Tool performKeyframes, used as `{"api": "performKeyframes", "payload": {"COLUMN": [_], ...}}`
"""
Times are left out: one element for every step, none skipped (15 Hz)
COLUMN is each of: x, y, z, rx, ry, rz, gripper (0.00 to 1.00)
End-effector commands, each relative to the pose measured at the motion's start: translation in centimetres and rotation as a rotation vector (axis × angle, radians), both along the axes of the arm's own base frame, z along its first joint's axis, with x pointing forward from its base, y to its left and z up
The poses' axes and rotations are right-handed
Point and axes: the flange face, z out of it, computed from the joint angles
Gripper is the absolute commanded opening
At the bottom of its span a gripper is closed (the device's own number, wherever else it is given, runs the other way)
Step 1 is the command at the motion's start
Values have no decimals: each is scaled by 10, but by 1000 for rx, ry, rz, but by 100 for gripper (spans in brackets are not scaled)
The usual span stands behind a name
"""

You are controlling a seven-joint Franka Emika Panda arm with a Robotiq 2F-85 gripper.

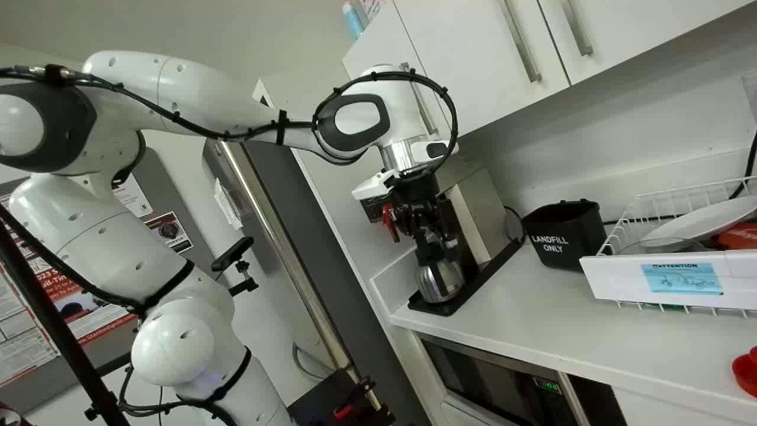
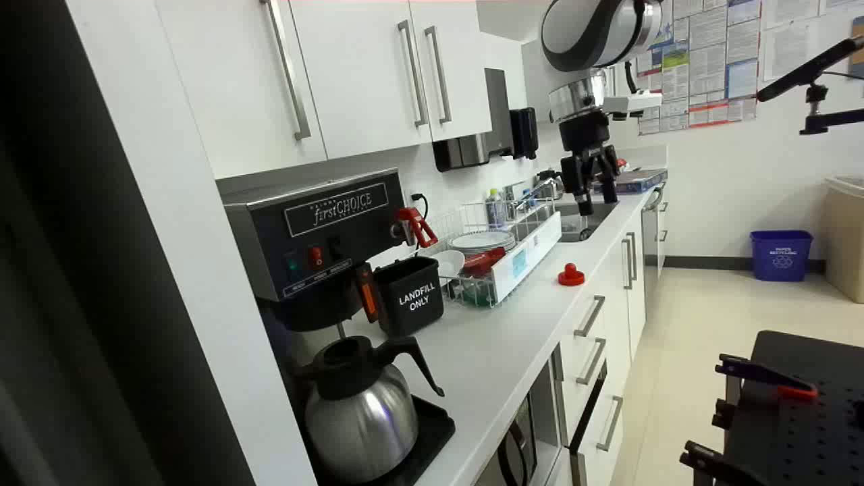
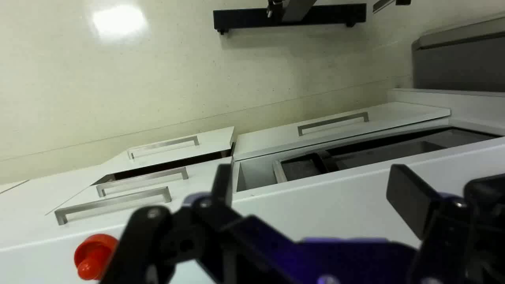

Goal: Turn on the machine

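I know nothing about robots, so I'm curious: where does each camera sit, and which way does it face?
An exterior view: stands off from the arm, facing it and the counter; most of the arm shows.
An exterior view: sits near the coffee maker, facing along the counter past the dish rack; the gripper and arm's end show.
Wrist view: rides on the arm's end, facing down at drawers and floor; the gripper's fingers show below.
Both exterior views share the coffee maker, landfill bin and dish rack.

Kitchen | coffee maker (image 2: pixel 324 236) | dish rack (image 2: pixel 540 244) | sink (image 2: pixel 567 231) | microwave (image 1: pixel 491 374) | wall cabinets (image 2: pixel 358 74)
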Motion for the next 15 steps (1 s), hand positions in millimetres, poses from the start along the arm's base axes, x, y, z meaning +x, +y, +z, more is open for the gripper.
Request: {"api": "performKeyframes", "payload": {"x": [0,0,0,0,0,0,0,0,-3,-12,-18,-26,-32,-40,-45], "y": [0,0,0,0,0,0,0,0,5,19,30,44,57,72,88], "z": [0,0,0,0,0,0,0,0,0,1,0,-1,-2,0,1], "rx": [0,0,0,0,0,0,0,0,-7,2,15,27,38,48,65], "ry": [0,0,0,0,0,0,0,0,-1,-4,-2,-3,-8,-26,-31], "rz": [0,0,0,0,0,0,0,0,11,53,78,114,148,170,167], "gripper": [100,100,100,100,100,100,100,100,100,100,100,100,100,100,100]}}
